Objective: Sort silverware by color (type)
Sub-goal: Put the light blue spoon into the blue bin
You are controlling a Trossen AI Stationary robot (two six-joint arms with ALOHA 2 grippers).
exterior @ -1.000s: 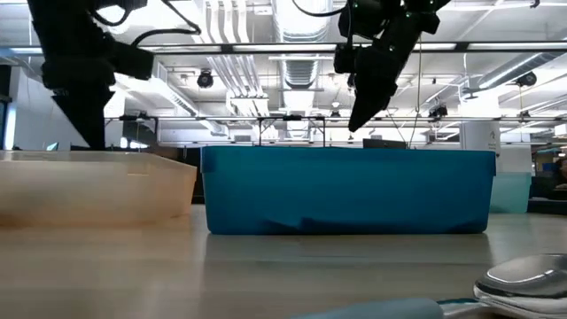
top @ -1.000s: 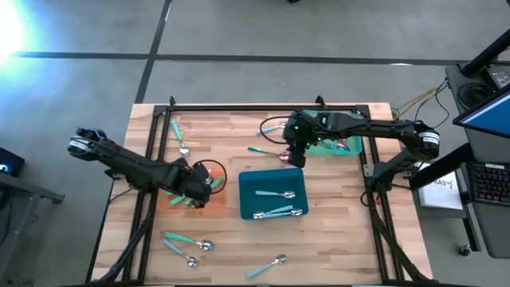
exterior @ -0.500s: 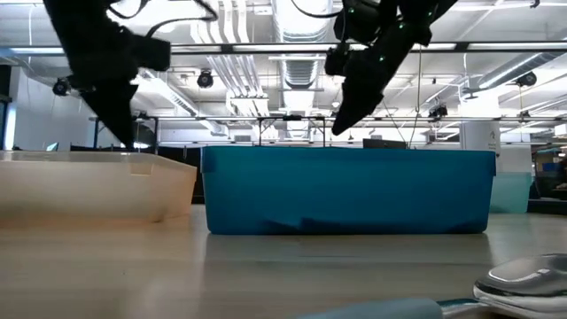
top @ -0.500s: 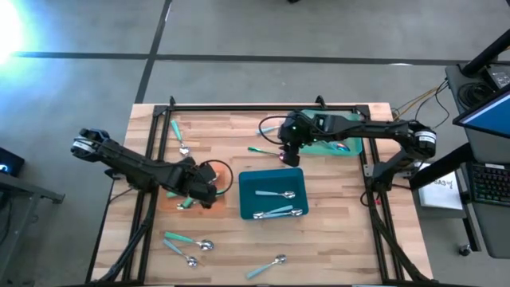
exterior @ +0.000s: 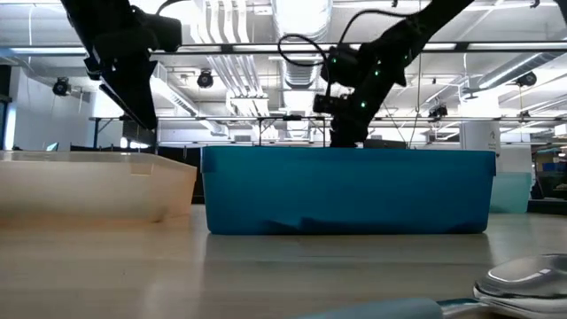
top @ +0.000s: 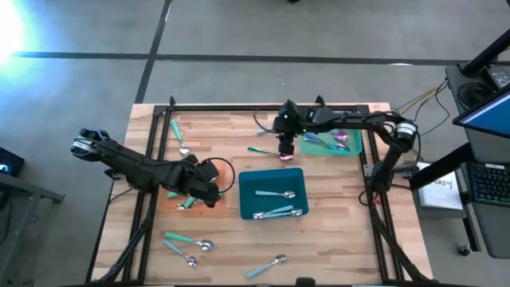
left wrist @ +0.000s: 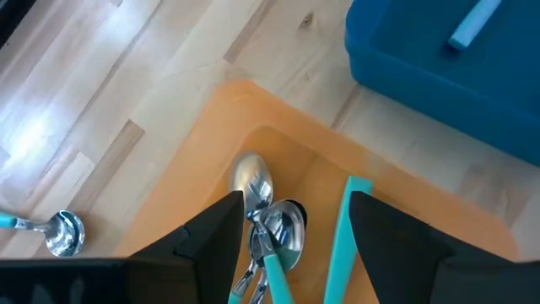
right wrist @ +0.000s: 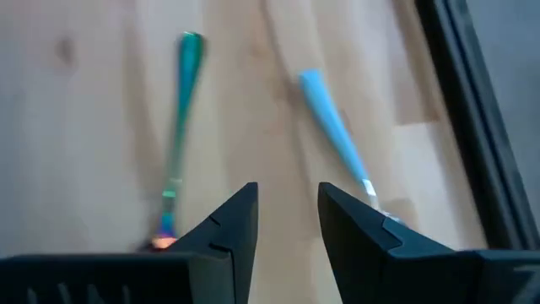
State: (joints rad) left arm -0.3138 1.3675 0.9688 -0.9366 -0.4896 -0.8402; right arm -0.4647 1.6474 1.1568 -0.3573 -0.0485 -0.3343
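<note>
Take the blue tray [top: 273, 194] at the centre of the worktop [top: 239, 247] as your landmark. Left of it, your left tool [left wrist: 291, 221] hangs over the orange tray [left wrist: 211, 143] with its fingers spread and nothing between them; a cluster of teal-handled spoons [left wrist: 268, 221] lies in that tray right below. Farther left and beyond, one teal-handled piece [top: 178, 134] lies loose on the wood. In front of the blue tray, to its left, two more spoons [top: 187, 245] wait, and another [top: 268, 266] lies straight in front. The blue tray itself holds three teal-handled pieces [top: 276, 203].

Beyond the tray, your right tool [right wrist: 287, 215] is low over the wood, fingers parted and empty, between an iridescent piece [right wrist: 179, 127] and a light-blue-handled one [right wrist: 337, 139]. To the right, the green tray [top: 344, 142] holds a few iridescent pieces.

By my reckoning you are roughly halfway: all three trays are started, but about six pieces remain loose.
</note>
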